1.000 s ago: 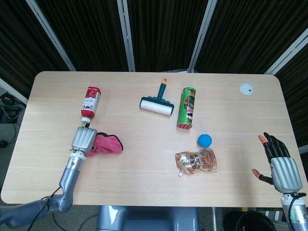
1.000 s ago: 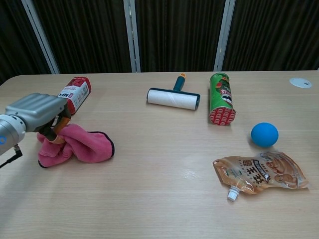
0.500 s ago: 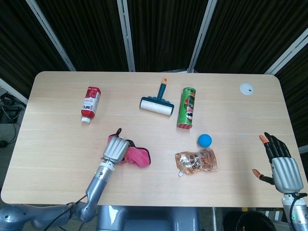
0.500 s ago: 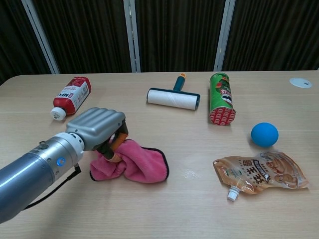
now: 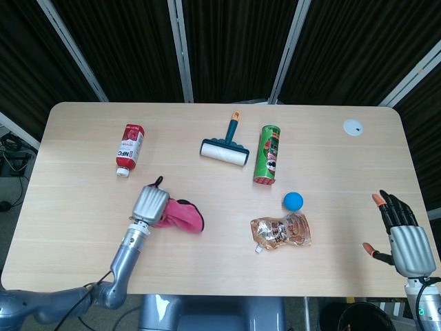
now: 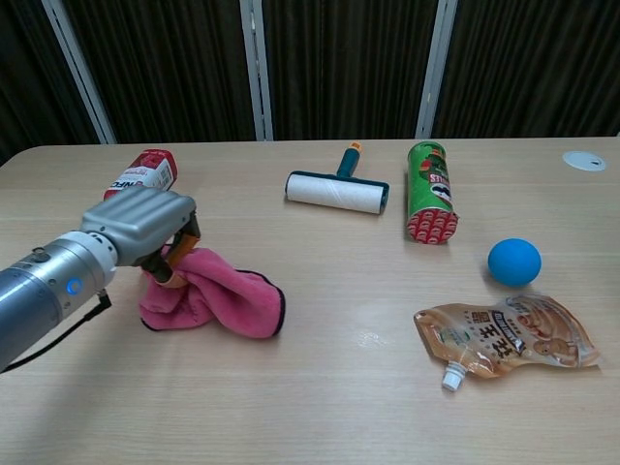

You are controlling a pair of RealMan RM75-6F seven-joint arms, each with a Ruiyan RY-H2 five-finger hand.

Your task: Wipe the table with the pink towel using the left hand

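Note:
The pink towel [image 5: 182, 216] [image 6: 218, 300] lies bunched on the table [image 5: 220, 262], left of centre. My left hand [image 5: 151, 204] [image 6: 145, 225] grips its left end with fingers curled down into the cloth. My right hand [image 5: 402, 231] hovers at the table's right front edge in the head view, fingers spread and holding nothing; the chest view does not show it.
A red bottle [image 5: 129, 147] lies behind the towel on the left. A lint roller [image 5: 224, 148] and a green can [image 5: 267, 154] lie at the back middle. A blue ball [image 5: 293, 201] and a clear pouch [image 5: 281, 232] sit right of the towel. A white disc [image 5: 353, 127] is far right.
My left hand dragged the towel right across the table, then back a little to the left. The right hand has stayed put.

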